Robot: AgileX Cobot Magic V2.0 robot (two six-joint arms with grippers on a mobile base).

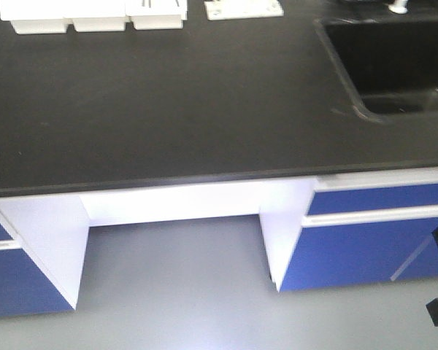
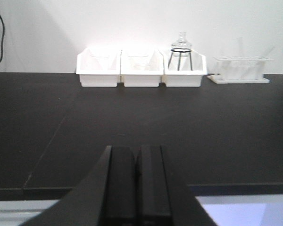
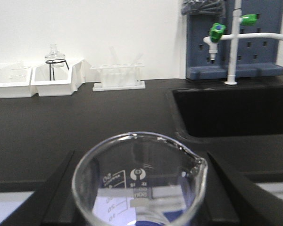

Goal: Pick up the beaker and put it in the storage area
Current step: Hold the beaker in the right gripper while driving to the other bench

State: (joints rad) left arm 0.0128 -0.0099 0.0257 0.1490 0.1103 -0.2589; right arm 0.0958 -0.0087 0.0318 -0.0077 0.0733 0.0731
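While the left gripper hung just off the front edge of the black counter, its two fingers were pressed flat together with nothing between them. Far across the counter, against the white wall, stood three white bins side by side and touching. The rightmost bin held a clear flask perched on a dark wire stand. Just to the right of the bins sat a pale rack, its contents too faint to make out.

Further right, a deep black sink was set into the same counter. A white tap with green handles rose behind it, in front of a grey-blue board. Blue cabinet fronts showed below the counter.

At the right, the right gripper was clamped around the beaker, one black finger on each side of the glass. The beaker was upright, its pour lip turned to the right and its white printed marks facing inward. It was held off the counter, near the front edge and left of the sink.
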